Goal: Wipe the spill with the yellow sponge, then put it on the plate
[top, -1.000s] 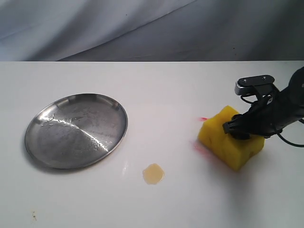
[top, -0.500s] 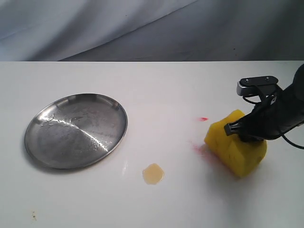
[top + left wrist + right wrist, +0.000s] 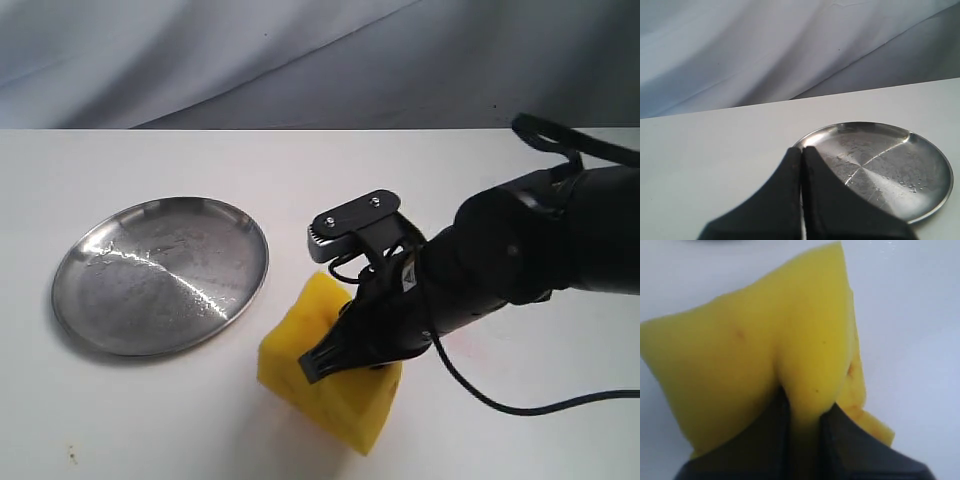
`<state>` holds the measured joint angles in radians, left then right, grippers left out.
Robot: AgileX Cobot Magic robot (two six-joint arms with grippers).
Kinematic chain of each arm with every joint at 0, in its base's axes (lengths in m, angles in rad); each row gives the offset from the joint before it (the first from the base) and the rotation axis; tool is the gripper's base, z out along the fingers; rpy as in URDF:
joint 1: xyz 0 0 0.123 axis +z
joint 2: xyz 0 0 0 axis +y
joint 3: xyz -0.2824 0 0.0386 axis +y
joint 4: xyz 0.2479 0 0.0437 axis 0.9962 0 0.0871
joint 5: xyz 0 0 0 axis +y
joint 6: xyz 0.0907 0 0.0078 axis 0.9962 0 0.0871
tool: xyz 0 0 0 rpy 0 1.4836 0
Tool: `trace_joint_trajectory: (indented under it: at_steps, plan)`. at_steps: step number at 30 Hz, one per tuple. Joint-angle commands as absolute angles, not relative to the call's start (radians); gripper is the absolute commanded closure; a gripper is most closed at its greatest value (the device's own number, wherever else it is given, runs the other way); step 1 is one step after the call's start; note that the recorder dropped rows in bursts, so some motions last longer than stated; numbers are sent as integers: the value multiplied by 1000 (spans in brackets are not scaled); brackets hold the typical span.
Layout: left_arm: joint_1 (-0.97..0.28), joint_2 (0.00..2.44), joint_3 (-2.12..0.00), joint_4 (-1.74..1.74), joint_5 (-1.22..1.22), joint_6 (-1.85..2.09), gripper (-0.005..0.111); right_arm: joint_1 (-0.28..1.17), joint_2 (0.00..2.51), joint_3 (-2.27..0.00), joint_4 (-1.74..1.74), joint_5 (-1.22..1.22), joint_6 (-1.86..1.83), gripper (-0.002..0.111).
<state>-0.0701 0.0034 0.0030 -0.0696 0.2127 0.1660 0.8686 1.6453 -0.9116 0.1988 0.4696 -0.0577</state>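
Observation:
The yellow sponge (image 3: 332, 392) is held up over the white table, just right of and nearer than the plate (image 3: 160, 275). My right gripper (image 3: 348, 342) is shut on it, and its fingers pinch a fold of the foam (image 3: 765, 340) from above. The spill is hidden; the sponge hides the spot where it lay. The plate is a shiny steel dish at the left with nothing in it. In the left wrist view my left gripper (image 3: 802, 150) is shut on nothing, with its tips before the plate's rim (image 3: 935, 200). That gripper is out of the exterior view.
My right arm (image 3: 520, 250) stretches across the table's right half from the right edge, and a black cable (image 3: 520, 405) loops below it. A grey cloth (image 3: 300, 60) hangs behind the table. A small dark speck (image 3: 71, 456) lies near the front left corner.
My right gripper has carried the sponge from the table's right side leftward and nearer, over the place where the tan spill showed. The spill is now hidden. The plate has not moved.

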Motion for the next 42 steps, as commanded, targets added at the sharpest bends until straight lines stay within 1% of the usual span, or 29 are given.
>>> trace_joint_trajectory:
  at_steps: [1,5,8,9,12,14,16,19,21,23,25,29,33,37,42]
  plan:
    - [-69,0,0,-69,206,158,107,908,1744,-977,190,487,-44,108]
    - [-69,0,0,-69,206,158,107,908,1865,-1065,169,543,-39,108]
    - [-69,0,0,-69,206,158,107,908,1941,-1124,88,579,24,108]
    - [-69,0,0,-69,206,158,107,908,1959,-1140,35,592,70,108]
    - [-69,0,0,-69,206,158,107,900,1994,-1166,-328,659,371,108]
    - [-69,0,0,-69,206,158,107,872,1994,-1166,-464,726,458,108]
    - [-69,0,0,-69,206,158,107,812,1994,-1166,-486,791,467,108]
    - [-69,0,0,-69,206,158,107,768,1994,-1166,-464,884,421,108]
    - [-69,0,0,-69,206,158,107,780,1994,-1166,-326,900,299,108]
    - [-69,0,0,-69,206,158,107,823,1994,-1166,-186,880,198,108]
    - [-69,0,0,-69,206,158,107,895,1994,-1166,-87,846,145,108]
    - [-69,0,0,-69,206,158,107,985,1994,-1166,89,803,46,108]
    - [-69,0,0,-69,206,158,107,1037,1994,-1166,127,739,29,108]
    - [-69,0,0,-69,206,158,107,1016,1996,-1177,102,696,59,108]
    - [-69,0,0,-69,206,158,107,930,2038,-1287,51,768,114,108]
